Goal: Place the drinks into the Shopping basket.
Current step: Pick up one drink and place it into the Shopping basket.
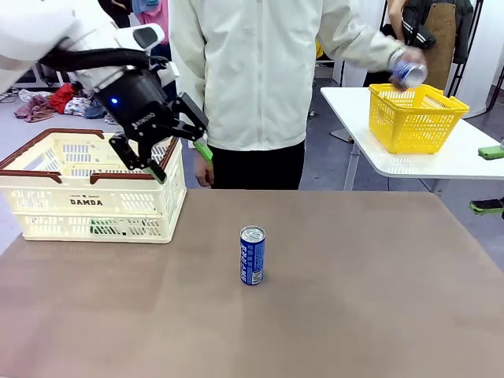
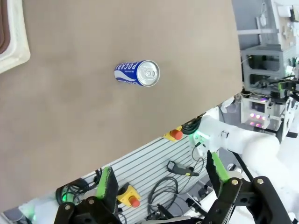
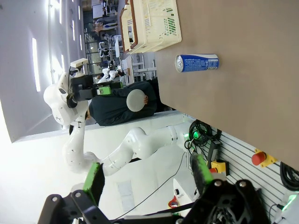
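**A:** How is the left hand [image 1: 183, 161] now?

**B:** It is wide open and has hold of nothing. It hangs in the air, and the right end of the Shopping basket [image 1: 87, 201] is just under it.

**A:** Where is the blue can [image 1: 252, 256] from this hand?

**B:** Lower than the hand and to its right, nearer to the robot's side. The can stands upright on the brown worktop [image 1: 378, 299], well apart from the basket. In the left wrist view the can [image 2: 137, 73] lies far ahead of the fingers, and its silver top faces the camera.

**A:** Is something inside the basket?

**B:** Something green [image 1: 102, 228] shows through the low slots of its wall. I cannot tell what it is.

**A:** And the right hand [image 3: 147, 168]?

**B:** Also fully open and empty. The blue can [image 3: 196, 63] is far beyond its fingertips, and the basket [image 3: 154, 23] is farther than the can.
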Controlling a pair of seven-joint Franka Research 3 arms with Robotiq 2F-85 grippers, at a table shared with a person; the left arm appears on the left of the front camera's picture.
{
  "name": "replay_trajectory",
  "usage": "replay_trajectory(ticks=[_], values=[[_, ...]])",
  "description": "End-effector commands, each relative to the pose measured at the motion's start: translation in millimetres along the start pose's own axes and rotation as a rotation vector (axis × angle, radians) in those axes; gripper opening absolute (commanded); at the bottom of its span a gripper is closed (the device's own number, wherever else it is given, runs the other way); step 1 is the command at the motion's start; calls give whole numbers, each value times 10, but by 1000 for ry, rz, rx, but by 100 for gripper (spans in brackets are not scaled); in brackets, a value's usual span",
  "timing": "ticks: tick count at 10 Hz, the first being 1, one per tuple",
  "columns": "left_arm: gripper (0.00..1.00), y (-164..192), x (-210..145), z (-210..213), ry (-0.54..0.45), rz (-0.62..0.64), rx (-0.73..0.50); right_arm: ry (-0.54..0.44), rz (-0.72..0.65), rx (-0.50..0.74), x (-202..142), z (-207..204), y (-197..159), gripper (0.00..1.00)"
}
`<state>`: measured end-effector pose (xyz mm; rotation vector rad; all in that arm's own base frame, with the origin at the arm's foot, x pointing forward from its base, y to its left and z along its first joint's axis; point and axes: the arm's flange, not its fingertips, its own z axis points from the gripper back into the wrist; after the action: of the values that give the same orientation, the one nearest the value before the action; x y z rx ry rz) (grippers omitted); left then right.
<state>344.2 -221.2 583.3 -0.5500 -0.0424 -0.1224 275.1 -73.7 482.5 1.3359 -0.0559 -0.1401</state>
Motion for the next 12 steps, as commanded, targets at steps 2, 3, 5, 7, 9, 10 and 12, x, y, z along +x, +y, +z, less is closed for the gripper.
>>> replay_trajectory(ticks=[2,3,5,7,9,10,12], values=[[100,-40,172,-279,89,-12,24,5,-2,7,-3,18,42,100],[100,-71,251,-432,66,0,52,5,-2,7,-3,18,42,100],[100,-122,331,-690,112,-5,107,5,-2,7,-3,18,42,100],[100,-60,391,-837,220,-22,79,5,-2,7,-3,18,42,100],[100,574,293,123,168,49,-120,5,-2,7,-3,18,42,100],[100,1025,22,706,157,56,-215,5,-2,7,-3,18,42,100],[100,1670,-443,1228,96,94,-324,5,-2,7,-3,18,42,100]])
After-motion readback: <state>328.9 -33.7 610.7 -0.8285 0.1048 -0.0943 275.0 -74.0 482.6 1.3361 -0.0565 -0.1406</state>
